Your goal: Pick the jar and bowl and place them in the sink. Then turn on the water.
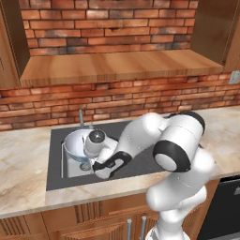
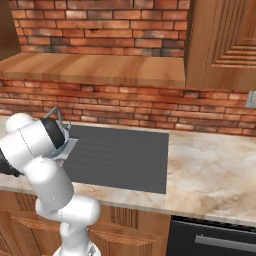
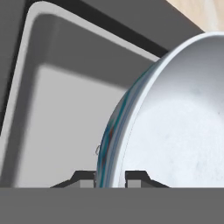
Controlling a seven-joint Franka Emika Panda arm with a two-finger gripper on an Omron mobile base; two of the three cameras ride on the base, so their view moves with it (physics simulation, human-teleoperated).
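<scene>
over the sink [image 1: 70, 171], the hand [image 3: 110, 178] is clamped on the rim of the bowl [image 1: 75, 143], one finger either side of the wall; the bowl hangs tilted above the basin. the faucet [image 1: 81, 117] stands just behind it, the counter [image 1: 23, 164] around

A long light wooden shelf [image 1: 117, 65] runs along the red brick wall [image 1: 108, 21]. Below the beige marble counter's [image 1: 23, 164] front edge at the right sits a black dishwasher [image 2: 215, 240], beside wooden cabinet fronts [image 1: 70, 225].
</scene>
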